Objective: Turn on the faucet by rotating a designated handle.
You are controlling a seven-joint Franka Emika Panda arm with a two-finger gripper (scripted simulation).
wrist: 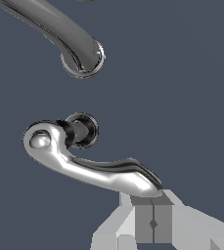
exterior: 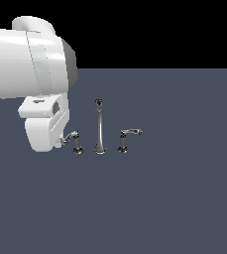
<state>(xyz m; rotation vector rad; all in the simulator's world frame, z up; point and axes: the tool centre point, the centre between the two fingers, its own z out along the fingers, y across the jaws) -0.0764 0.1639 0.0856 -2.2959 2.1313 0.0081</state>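
The chrome faucet stands on the grey floor. Its tall thin spout (exterior: 99, 128) has a dark knob tip. The handle (exterior: 75, 141) is the short lever post on the spout's exterior-view left; its lever points toward my hand. Its twin (exterior: 125, 139) stands on the other side with its lever sticking out to the right. My gripper (exterior: 62, 141) is low, right at the handle's lever tip. In the wrist view the curved lever (wrist: 91, 168) ends just above my gripper (wrist: 152, 207), whose fingers are pressed together and empty. The spout (wrist: 79, 51) shows beyond.
The white arm and hand (exterior: 40, 99) fill the exterior view's upper left. The flat dark grey floor (exterior: 174, 198) runs all around the faucet; nothing else stands on it.
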